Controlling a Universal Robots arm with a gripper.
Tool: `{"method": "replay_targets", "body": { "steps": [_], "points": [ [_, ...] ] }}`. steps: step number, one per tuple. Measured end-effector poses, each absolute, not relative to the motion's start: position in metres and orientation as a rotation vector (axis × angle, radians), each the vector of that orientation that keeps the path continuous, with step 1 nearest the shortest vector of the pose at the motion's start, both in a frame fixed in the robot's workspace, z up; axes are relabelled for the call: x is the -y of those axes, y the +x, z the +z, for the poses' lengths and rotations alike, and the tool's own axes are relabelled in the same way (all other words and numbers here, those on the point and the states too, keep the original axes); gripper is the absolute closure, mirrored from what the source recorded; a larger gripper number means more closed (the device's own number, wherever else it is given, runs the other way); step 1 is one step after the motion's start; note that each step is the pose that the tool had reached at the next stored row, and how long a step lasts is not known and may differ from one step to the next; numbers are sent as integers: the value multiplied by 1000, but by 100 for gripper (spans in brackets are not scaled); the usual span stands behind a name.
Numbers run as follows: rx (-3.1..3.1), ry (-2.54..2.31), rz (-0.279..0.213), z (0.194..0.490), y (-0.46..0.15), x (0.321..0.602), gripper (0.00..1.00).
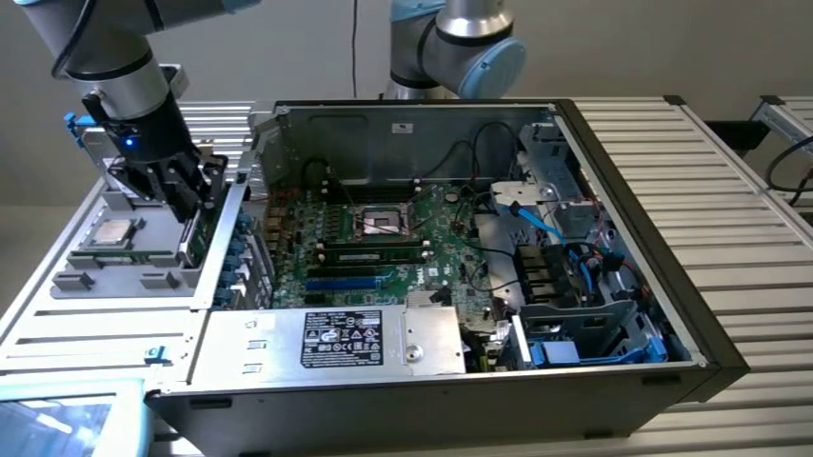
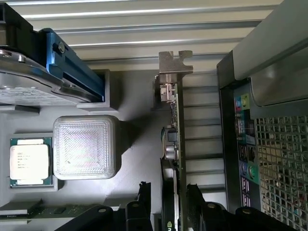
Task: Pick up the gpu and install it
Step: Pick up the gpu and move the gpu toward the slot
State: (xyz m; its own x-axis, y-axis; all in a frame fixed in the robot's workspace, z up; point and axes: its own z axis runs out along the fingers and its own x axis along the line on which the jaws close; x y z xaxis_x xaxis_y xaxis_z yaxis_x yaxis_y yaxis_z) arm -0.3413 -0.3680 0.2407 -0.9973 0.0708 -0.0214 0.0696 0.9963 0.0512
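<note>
The jaws are spread, one finger on either side of the gpu (image 2: 174,144), and are not pressed onto it. The gpu is stood on edge in a slot of the grey tray (image 2: 134,125), with its silver bracket (image 2: 174,65) at the end away from the jaws. In the same tray a processor chip (image 2: 30,161), a memory stick (image 2: 57,210) and a drive with a blue rail (image 2: 72,62) are kept. The tray is set toward the edge of the bench (image 1: 737,171) at the exterior view's left, just beside the open computer case (image 1: 711,343), in which the motherboard (image 1: 318,238) is laid bare.
</note>
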Motion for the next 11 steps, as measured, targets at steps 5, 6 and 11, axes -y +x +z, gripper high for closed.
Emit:
{"method": "replay_targets", "body": {
  "steps": [5,6,11],
  "points": [
    [-3116,110,79,238,-341,368,56],
    [-3116,110,79,238,-341,368,56],
    [-3118,110,79,238,-341,368,56]
  ]
}}
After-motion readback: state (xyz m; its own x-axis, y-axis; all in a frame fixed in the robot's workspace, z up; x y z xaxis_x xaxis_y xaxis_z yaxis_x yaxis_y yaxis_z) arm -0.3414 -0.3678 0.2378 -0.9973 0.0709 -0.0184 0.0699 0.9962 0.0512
